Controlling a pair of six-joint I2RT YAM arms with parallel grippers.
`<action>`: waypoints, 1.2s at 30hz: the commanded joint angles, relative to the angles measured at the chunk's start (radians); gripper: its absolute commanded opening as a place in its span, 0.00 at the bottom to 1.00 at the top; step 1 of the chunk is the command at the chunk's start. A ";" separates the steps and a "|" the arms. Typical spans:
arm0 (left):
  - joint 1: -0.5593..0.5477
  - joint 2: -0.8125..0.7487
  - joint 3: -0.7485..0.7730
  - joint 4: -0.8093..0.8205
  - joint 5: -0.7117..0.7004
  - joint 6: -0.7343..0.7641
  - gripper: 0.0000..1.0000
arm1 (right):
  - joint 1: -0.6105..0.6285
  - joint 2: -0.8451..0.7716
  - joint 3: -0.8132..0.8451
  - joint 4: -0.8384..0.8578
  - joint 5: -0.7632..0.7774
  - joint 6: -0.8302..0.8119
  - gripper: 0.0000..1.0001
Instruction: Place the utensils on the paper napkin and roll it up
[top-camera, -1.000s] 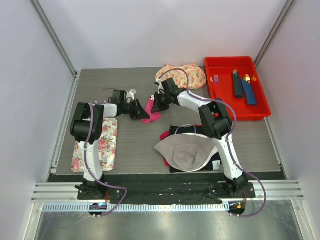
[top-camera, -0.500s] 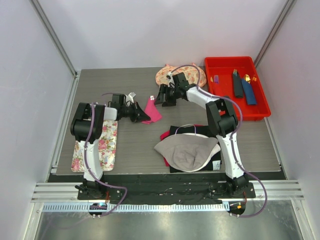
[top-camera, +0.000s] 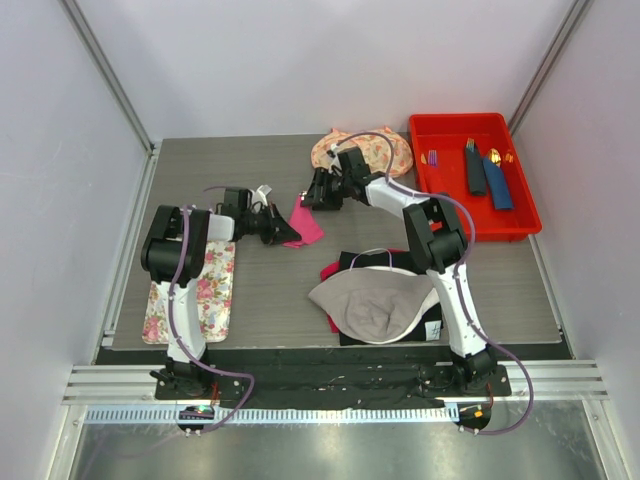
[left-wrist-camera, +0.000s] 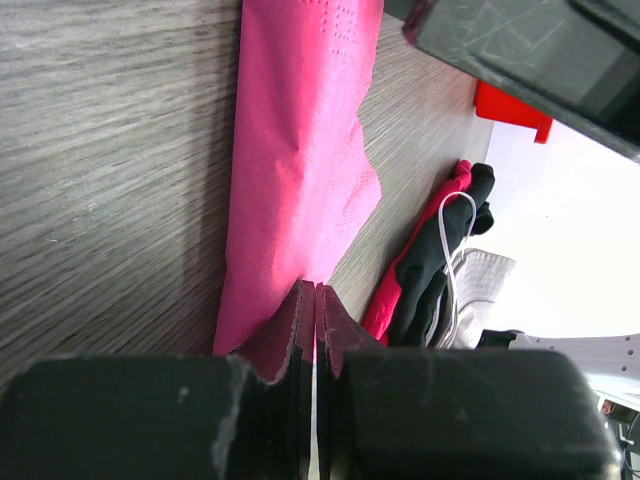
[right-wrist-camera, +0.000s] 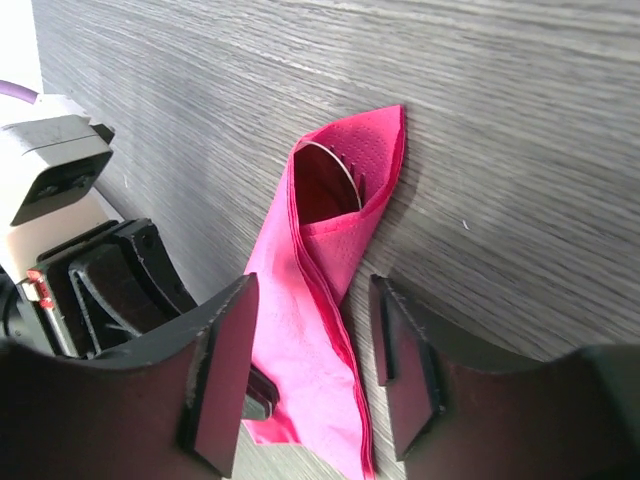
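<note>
My left gripper (left-wrist-camera: 315, 300) is clamped tight on the near end of the paper napkin (left-wrist-camera: 295, 150). Its two fingers meet with the pink paper pinched between them. The napkin lies on the grey table (top-camera: 260, 290) as a loose, flattened roll running away from that grip.

My right gripper (right-wrist-camera: 312, 300) hangs over the other part of the roll with its jaws set apart, one finger on each side of the paper. I cannot tell whether either finger touches it. At the roll's open far end, the right wrist view shows a thin silver edge of the utensils (right-wrist-camera: 338, 168) inside the fold; paper hides the rest.

From above, the two grippers face each other across the napkin, towards the back of the table. Behind the right arm lies a floral cloth (top-camera: 385, 155). To its right is a red tray (top-camera: 520, 215) holding a dark roll (top-camera: 475, 172) and a blue roll (top-camera: 497, 185). A floral mat (top-camera: 205, 290) lies beside the left arm. A grey cap (top-camera: 375, 305) rests on dark and red cloths at the near edge.
</note>
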 joint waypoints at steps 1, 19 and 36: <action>-0.006 0.036 -0.034 -0.078 -0.062 0.021 0.04 | 0.023 0.045 0.023 -0.054 0.066 -0.030 0.51; -0.006 0.036 -0.021 -0.088 -0.067 0.022 0.04 | 0.071 0.085 0.021 -0.155 0.137 -0.082 0.10; 0.060 -0.253 -0.060 -0.034 -0.004 0.033 0.54 | 0.034 -0.024 -0.019 0.087 -0.042 0.010 0.01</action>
